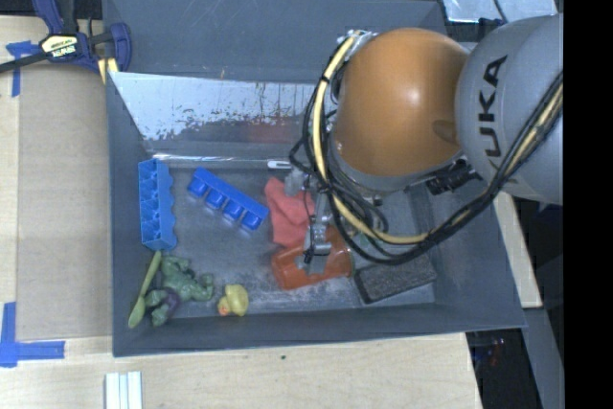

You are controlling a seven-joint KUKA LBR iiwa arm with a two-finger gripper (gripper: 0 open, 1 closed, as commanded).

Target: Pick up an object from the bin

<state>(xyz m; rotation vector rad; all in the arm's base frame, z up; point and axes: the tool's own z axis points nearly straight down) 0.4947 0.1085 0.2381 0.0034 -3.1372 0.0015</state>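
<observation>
Broadly, the grey metal bin takes up the middle of the scene, and the arm enters it from the right, its wrist capped by a rounded orange cover looped with yellow and black cables. Below that cover the gripper hangs low over the near-centre floor of the bin. Whether it is parted or closed cannot be told, since the wrist and cables mask it. A long blue studded brick lies along the left wall. A dark grey pad lies near the right wall. A pink crumpled thing lies just left of the gripper, on its far side. An orange-red flat thing lies directly under the gripper tip and appears to touch it. Its long axis runs left to right, and most of its body spreads to the near left of the tip. A shorter blue block, a green figure and a small yellow duck lie well apart to the left. Judged from this layout, the orange-red thing is the likeliest pick, and a closure across its short near-to-far width would suit it.
</observation>
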